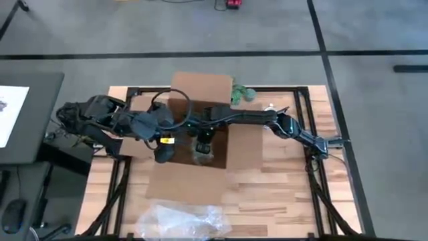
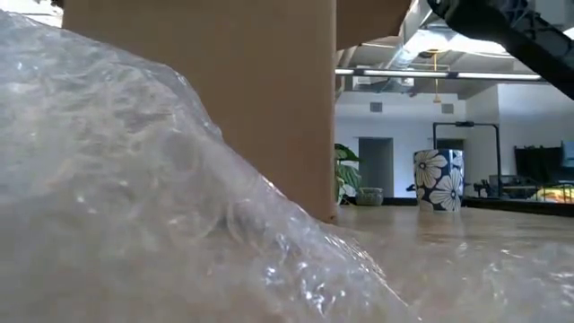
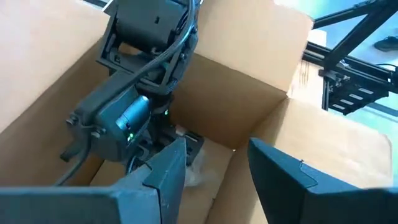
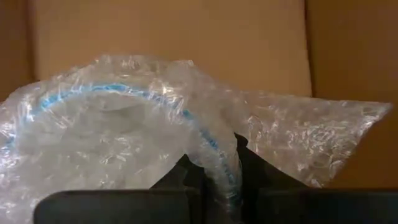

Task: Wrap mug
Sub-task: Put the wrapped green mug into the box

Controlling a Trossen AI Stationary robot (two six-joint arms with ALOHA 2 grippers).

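While the mug (image 4: 118, 130) sits swaddled in bubble wrap (image 4: 292, 140) down inside the cardboard box (image 1: 200, 87), only its blue rim line shows through the plastic. Right tool (image 4: 214, 180) is down in the box with it, fingers clamped on a fold of the wrap at the mug's edge. From above, the right arm reaches across from the tabletop's right side and dips into the box opening, its wrist just over the wrapped bundle. Left tool (image 3: 214, 168) hangs over the box's near-left part, fingers spread apart and holding nothing, pointed down toward the box floor beside the right arm's wrist. Box stands open-topped at mid tabletop (image 1: 287, 187), flaps folded outward on the far and right sides. A loose heap of spare bubble wrap (image 1: 180, 219) lies at the tabletop's front edge, right up against the box's near flap, and fills most of the level view. A small green plant (image 1: 242, 94) sits just behind the box's far right corner. A flower-patterned vase (image 2: 438, 179) stands on the far side of the tabletop in the level view.
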